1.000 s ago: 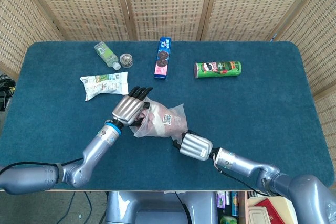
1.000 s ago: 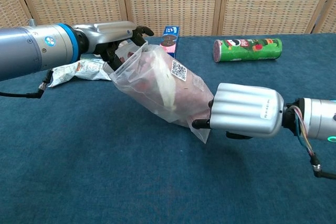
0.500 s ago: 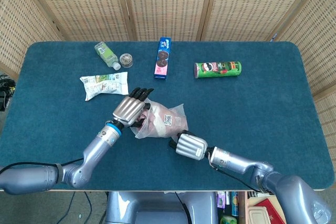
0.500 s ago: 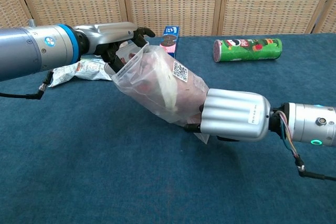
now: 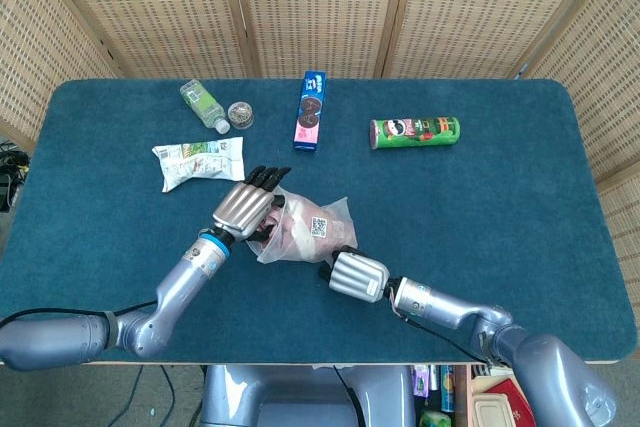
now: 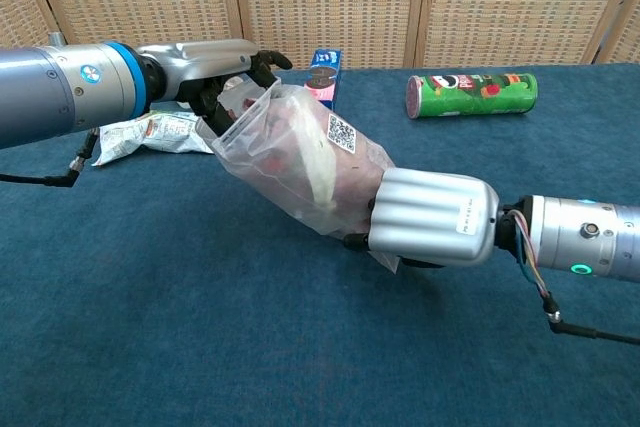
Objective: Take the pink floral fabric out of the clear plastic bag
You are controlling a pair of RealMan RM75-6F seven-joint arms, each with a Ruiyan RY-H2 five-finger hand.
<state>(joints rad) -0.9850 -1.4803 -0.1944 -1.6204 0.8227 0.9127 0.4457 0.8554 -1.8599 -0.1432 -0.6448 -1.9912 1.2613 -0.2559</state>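
Right robot hand (image 6: 432,219) has slid in, gripping bag (image 6: 300,162) bottom; left robot hand (image 5: 244,209) still holds its mouth

Silver ribbed hands (image 6: 432,218), blue-ringed left wrist

fabric (image 6: 300,152) in bag (image 6: 285,182), between both hands

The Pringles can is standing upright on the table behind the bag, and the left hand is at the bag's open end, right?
Not quite. The Pringles can is lying on its side, as the chest view shows. The left hand is indeed at the open end of the clear plastic bag.
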